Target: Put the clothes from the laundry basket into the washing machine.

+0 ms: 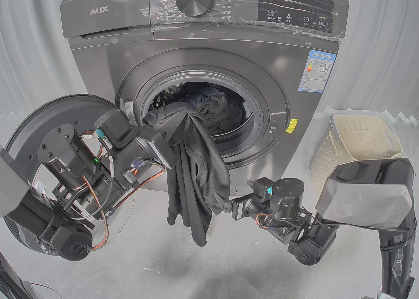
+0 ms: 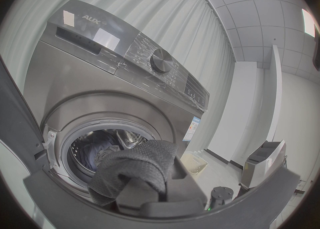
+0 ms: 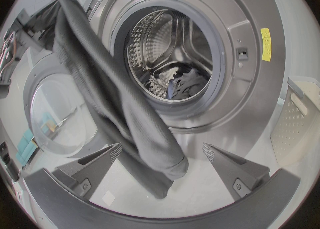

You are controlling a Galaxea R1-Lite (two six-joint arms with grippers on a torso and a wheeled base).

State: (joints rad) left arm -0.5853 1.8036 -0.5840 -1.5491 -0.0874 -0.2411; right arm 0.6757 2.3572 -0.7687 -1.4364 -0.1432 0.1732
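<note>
My right gripper (image 3: 161, 149) sits low, jaws spread wide and holding nothing. The garment (image 1: 196, 173) dangles its tail between them. The left gripper (image 1: 166, 138) is clamped on the garment's top end at the drum (image 1: 257, 108) mouth. Most of the cloth hangs outside, so if I release here, I judge its weight would drag it to the floor or leave it draped over the rim. Clothes (image 1: 214, 108) already lie inside.

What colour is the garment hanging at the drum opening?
The garment is dark charcoal; head view shows it best.
</note>
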